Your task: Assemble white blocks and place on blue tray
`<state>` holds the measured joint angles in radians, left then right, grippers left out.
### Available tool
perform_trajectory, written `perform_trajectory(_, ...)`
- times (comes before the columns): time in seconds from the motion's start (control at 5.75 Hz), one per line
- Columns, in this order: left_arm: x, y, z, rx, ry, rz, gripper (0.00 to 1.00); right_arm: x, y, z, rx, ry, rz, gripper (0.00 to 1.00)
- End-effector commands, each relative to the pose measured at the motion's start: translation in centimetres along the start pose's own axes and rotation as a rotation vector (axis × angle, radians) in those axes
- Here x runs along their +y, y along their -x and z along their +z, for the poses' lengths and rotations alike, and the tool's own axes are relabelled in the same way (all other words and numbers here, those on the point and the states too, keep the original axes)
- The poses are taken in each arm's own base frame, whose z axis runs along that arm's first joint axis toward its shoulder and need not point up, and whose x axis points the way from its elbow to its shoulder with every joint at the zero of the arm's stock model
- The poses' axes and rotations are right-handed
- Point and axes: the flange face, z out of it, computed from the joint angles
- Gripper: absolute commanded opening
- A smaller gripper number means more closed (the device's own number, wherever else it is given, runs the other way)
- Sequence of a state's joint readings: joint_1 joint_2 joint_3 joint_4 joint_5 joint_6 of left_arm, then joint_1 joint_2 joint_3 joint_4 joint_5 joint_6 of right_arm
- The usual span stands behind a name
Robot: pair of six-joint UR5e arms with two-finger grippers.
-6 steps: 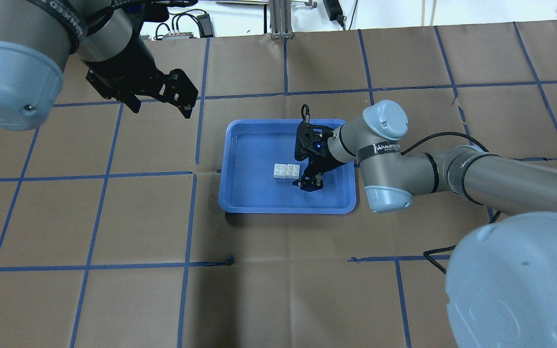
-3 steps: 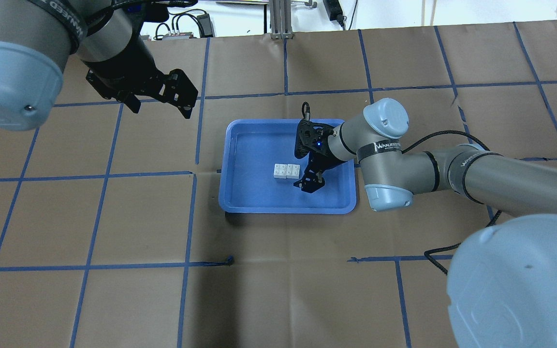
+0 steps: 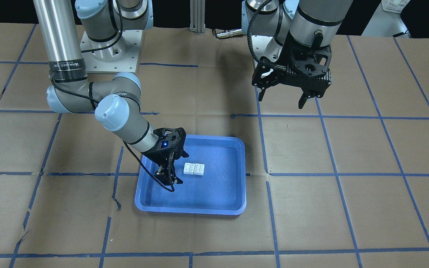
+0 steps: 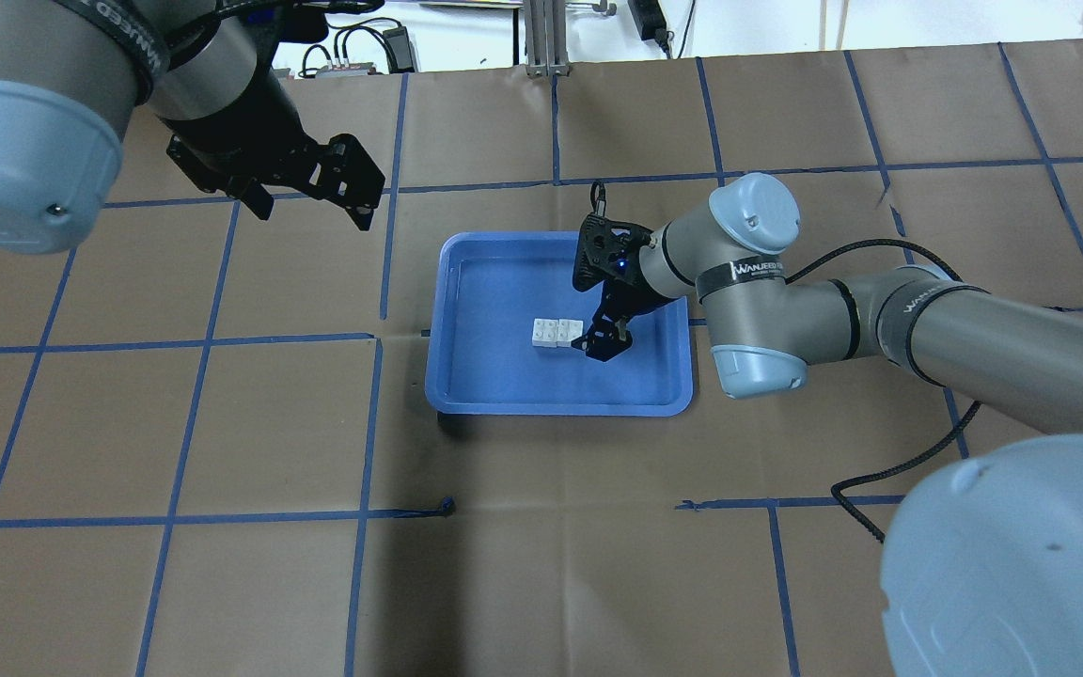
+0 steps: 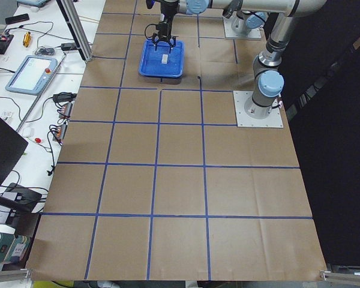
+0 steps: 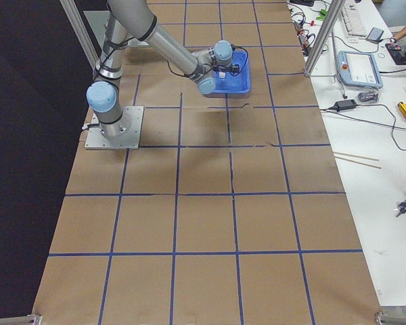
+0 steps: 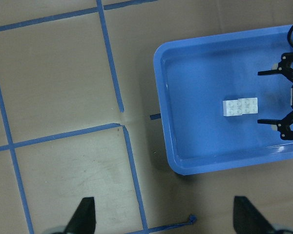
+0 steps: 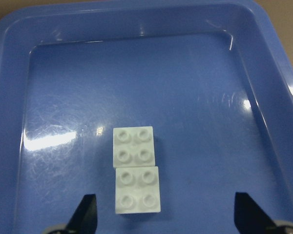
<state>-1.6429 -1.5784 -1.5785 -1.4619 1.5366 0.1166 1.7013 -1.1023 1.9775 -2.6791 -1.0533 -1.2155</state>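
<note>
Two white blocks [image 4: 557, 333] lie side by side, touching, studs up, near the middle of the blue tray [image 4: 494, 381]. They also show in the front view [image 3: 194, 168], the left wrist view [image 7: 240, 107] and the right wrist view [image 8: 136, 168]. My right gripper [image 4: 598, 340] is open and empty, low over the tray just right of the blocks, which lie ahead of its fingertips [image 8: 85, 212]. My left gripper [image 4: 311, 209] is open and empty, held high over the paper to the tray's far left.
The tray [image 3: 207, 191] sits on brown paper marked with blue tape lines [image 4: 382, 235]. The right arm's elbow [image 4: 753, 212] and black cable [image 4: 880, 512] lie right of the tray. The robot bases [image 3: 110, 48] stand at the table's robot side.
My right gripper has shifted slightly farther away across the tray and up, away from the blocks. The blocks and the left arm have not moved.
</note>
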Motion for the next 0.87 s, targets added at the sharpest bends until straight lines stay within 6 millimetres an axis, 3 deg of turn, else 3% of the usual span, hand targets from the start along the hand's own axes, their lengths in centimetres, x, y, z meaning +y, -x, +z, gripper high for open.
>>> perform_trajectory(0.0,0.0,0.0,0.0,0.001,0.0,-0.002,0.99,0.0,-0.2,-0.4,0.0,0.002,0.006,0.99)
perform_trajectory(0.35,0.0,0.0,-0.1,0.001,-0.002,-0.001,0.99,-1.6,-1.0,-3.8,-0.033,0.076,0.037,0.99)
perform_trajectory(0.7,-0.1,-0.1,-0.1,0.004,-0.003,0.0,0.99,-2.6,-1.5,-8.9,-0.038,0.231,0.078,0.99)
